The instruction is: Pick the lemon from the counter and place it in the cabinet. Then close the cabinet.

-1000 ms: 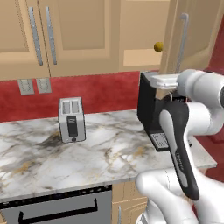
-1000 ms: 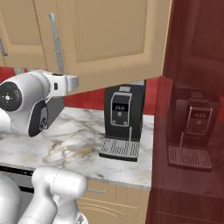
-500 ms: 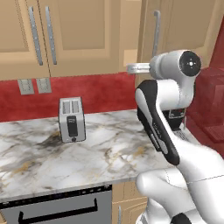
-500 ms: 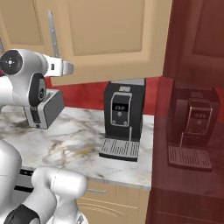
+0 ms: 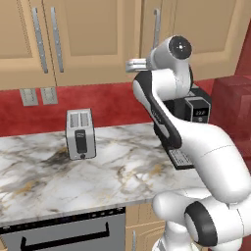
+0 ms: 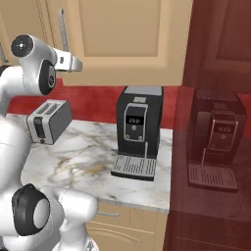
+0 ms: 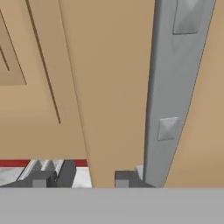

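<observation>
The cabinet [image 5: 162, 34] door has swung nearly shut over the last second, and the arm has followed it round, so the end effector [image 7: 78, 177] now sits just beside its silver handle [image 7: 175, 87]. Its fingers stand apart, holding nothing. The lemon, by my judgement, lies behind that door, leaving the task nearly finished.

toaster [image 5: 80, 133] upright, L | coffee machine [image 6: 138, 132] R | wall outlets [image 5: 38, 96]
</observation>
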